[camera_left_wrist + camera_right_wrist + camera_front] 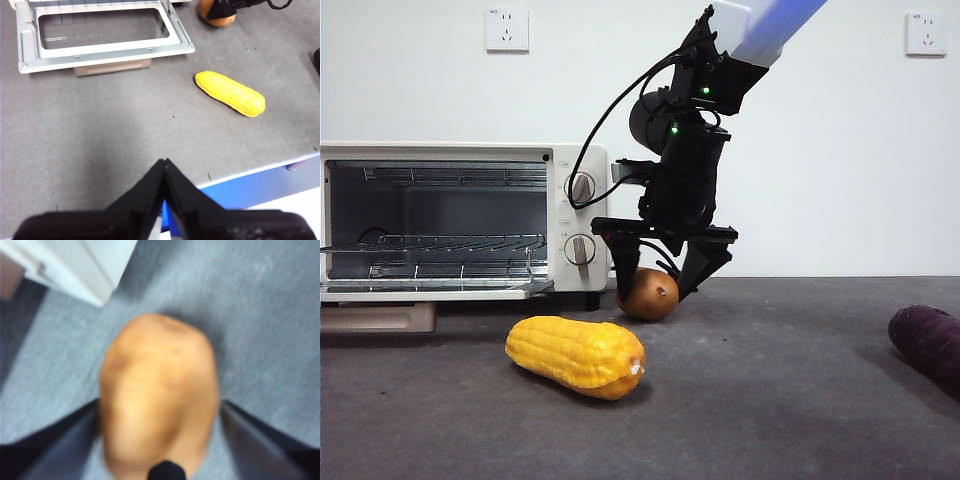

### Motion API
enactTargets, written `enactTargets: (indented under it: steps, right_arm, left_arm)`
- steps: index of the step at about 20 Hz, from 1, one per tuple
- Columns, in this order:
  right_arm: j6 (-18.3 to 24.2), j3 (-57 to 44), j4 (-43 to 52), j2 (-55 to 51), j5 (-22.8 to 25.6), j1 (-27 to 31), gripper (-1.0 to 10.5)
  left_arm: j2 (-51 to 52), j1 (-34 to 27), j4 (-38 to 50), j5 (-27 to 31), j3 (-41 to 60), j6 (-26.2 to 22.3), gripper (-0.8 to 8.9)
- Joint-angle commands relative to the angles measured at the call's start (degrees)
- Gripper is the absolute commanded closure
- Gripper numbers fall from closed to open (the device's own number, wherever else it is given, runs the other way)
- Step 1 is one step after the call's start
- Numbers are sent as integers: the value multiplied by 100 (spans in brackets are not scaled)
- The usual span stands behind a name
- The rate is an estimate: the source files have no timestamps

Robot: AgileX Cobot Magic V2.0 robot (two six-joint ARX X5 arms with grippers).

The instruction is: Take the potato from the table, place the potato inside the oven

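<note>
One potato [651, 293], one corn [577, 356], perhaps one eggplant [927, 343]

Low front view; wrists overlook potato [160, 395].

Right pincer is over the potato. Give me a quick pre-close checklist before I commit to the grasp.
1. Potato sits between the right pincer jaws: ok.
2. Jaws open wide enough, one on each side: ok.
3. Jaws touching the potato: cannot tell, wrist view is blurred.
4. Oven door down, racks exposed: ok.
5. Corn lies apart from the potato, nearer the camera: ok.
6. Left pincer shut, holding nothing, away from the potato: ok.
</note>
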State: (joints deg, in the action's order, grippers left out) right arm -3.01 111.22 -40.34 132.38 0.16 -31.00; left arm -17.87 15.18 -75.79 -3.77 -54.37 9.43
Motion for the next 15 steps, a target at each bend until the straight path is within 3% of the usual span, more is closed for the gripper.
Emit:
enactTargets:
  steps: [1,7,11,15]
  right_arm:
    - [-2,20,-72,118,-83,-13,895]
    - [-133,992,-1534,-4,-328,-52,895]
    - [-190,1958,-2741,-35,-1648,-186,895]
    - [-188,2214,-3047,-37,-2524,-603,892]
  left_arm:
    - [20,13,31,-107,31,-219,819]
    - [20,13,31,-723,31,-820,819]
    - [20,13,31,-1519,31,-1145,819]
    - [20,13,31,-2177,28,-1320,819]
